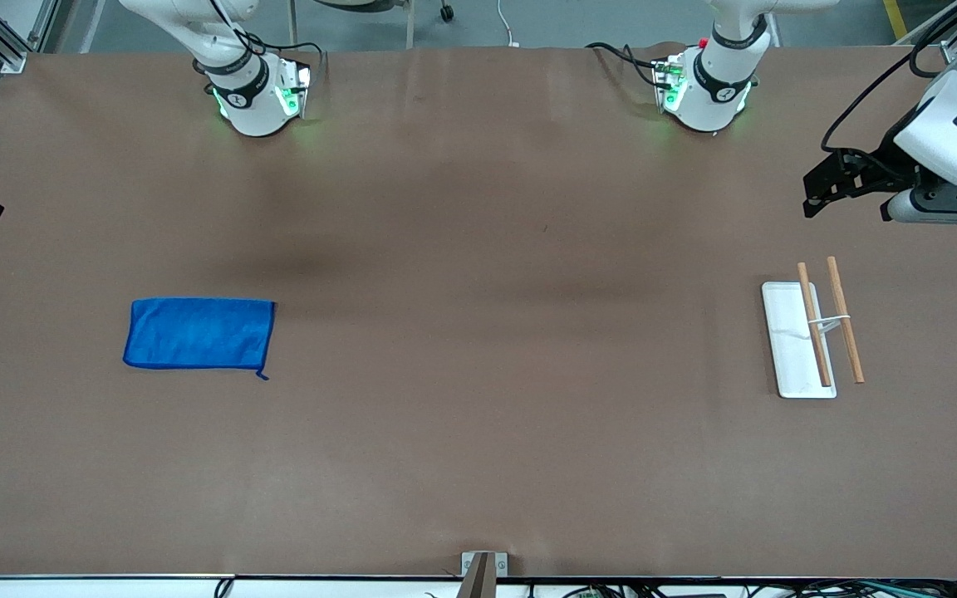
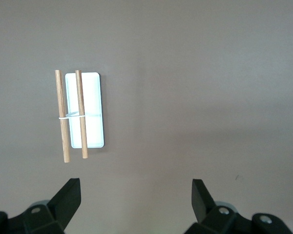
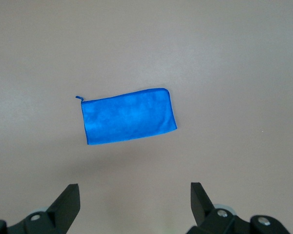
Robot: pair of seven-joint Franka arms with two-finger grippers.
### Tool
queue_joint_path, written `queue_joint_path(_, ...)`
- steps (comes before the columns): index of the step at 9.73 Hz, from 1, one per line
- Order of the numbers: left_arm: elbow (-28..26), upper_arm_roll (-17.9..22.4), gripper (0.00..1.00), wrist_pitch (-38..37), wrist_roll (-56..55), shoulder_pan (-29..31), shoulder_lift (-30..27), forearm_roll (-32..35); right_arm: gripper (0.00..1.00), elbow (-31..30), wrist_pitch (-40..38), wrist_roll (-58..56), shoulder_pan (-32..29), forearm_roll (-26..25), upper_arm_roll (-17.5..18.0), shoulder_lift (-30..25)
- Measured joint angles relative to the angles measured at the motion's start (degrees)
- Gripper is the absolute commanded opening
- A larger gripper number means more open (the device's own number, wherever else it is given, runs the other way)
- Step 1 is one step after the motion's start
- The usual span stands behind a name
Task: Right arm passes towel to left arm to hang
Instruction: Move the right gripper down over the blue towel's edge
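Towel [image 1: 198,333] lies flat, long axis along the table, apparently folded.

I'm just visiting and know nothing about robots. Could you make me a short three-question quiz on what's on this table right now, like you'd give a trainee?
1. True or false: the towel is held by the right gripper.
2. Which thing lies toward the left arm's end of the table? A) the towel B) the white rack with two wooden rods C) nothing
3. Fill in: both grippers' fingers are ____.

Key:
1. False. The towel lies flat on the table, toward the right arm's end; the right gripper hangs open above it.
2. B. The left gripper hangs above the table near that rack.
3. Open.
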Motion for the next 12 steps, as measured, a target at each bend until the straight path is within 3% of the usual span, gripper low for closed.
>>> queue_joint_path(9, 0.0, 0.0, 1.0, 0.3, 0.0, -0.2, 0.8, 0.0, 1.0, -1.0, -0.7, -3.1, 0.3, 0.0, 0.4, 0.6)
queue_joint_path(10, 0.0, 0.0, 1.0, 0.3, 0.0, -0.2, 0.8, 0.0, 1.0, -3.9, 1.4, -3.7, 0.5, 0.0, 0.6, 1.4)
queue_joint_path(12, 0.0, 0.0, 1.0, 0.3, 0.0, -0.2, 0.9, 0.0, 1.0, -13.3, 13.0, -4.1, 0.7, 0.0, 0.8, 4.1)
